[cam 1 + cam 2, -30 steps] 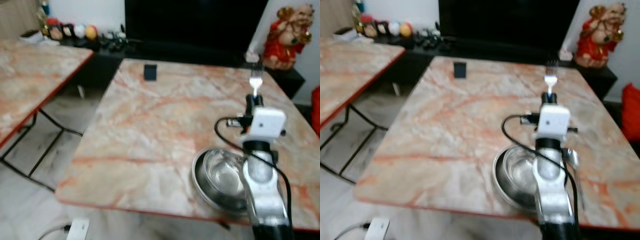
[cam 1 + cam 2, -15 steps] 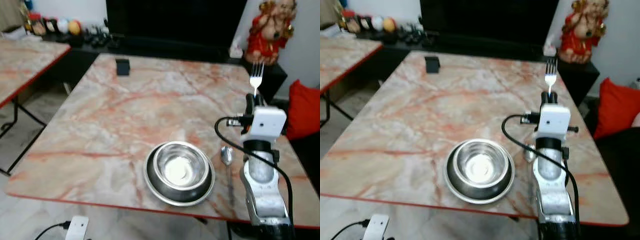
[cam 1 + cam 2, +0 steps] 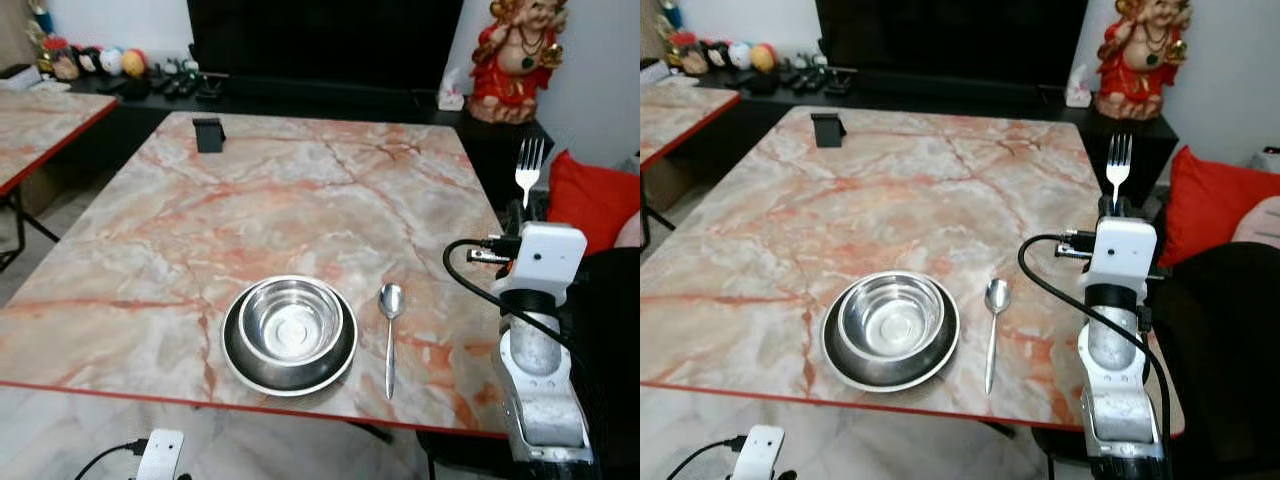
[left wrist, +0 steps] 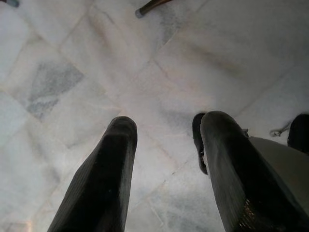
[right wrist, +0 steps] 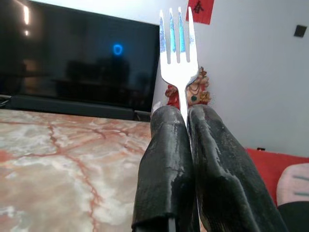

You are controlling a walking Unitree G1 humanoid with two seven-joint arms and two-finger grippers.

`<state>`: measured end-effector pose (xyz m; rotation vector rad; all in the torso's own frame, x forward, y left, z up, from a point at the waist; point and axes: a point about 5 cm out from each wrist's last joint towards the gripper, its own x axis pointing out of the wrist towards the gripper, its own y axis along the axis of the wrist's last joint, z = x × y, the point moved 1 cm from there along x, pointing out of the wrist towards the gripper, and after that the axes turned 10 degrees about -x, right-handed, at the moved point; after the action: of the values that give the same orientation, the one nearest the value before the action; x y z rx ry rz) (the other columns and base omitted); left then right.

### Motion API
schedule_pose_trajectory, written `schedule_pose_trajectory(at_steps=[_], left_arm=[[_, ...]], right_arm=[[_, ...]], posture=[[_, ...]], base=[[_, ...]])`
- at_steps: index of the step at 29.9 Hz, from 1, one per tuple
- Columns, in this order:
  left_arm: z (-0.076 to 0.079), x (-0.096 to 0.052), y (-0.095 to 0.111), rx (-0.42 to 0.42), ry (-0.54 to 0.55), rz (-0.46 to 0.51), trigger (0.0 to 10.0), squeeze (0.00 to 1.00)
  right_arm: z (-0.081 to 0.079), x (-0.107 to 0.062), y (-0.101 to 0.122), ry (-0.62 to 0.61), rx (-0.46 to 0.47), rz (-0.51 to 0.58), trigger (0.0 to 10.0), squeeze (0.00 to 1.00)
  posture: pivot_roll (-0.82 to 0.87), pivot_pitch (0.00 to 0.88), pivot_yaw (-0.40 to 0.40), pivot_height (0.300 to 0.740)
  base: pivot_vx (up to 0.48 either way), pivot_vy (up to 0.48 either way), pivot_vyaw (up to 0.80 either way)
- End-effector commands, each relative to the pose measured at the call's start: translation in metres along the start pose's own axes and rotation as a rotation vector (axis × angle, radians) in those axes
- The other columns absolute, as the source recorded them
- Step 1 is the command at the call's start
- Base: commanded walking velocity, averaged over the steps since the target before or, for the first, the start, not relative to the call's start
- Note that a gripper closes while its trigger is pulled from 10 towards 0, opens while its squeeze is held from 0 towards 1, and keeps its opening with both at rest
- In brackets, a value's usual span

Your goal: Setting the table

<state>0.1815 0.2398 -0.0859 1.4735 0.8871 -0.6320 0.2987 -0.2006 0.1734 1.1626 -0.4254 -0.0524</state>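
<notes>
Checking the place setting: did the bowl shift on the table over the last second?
No. The bowl keeps the same gap left of the spoon; only the camera moved.

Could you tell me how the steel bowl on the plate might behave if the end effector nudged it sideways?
The bowl is polished metal nested in an equally shiny plate, so it would probably slide easily. It looks wide and low, so tipping seems unlikely. It probably stays rigid.
</notes>
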Motion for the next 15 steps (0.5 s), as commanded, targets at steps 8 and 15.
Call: schedule_pose_trajectory(at_steps=[8, 15], left_arm=[[-0.0024, -0.0002, -0.0004, -0.02, 0.003, -0.006, 10.0, 0.0], [-0.002, -0.0001, 0.0002, -0.003, -0.003, -0.005, 10.0, 0.0]], right_arm=[[0.0085, 0.0017, 0.003, -0.04, 0.017, -0.012, 10.0, 0.0], [0.0046, 0.0051, 0.0065, -0.036, 0.026, -0.01, 10.0, 0.0]], posture=[[0.02, 0.0, -0.032, 0.728], [0.02, 0.0, -0.033, 0.728]], base=[[0.0, 0.337, 0.0], [0.0, 0.154, 0.0]])
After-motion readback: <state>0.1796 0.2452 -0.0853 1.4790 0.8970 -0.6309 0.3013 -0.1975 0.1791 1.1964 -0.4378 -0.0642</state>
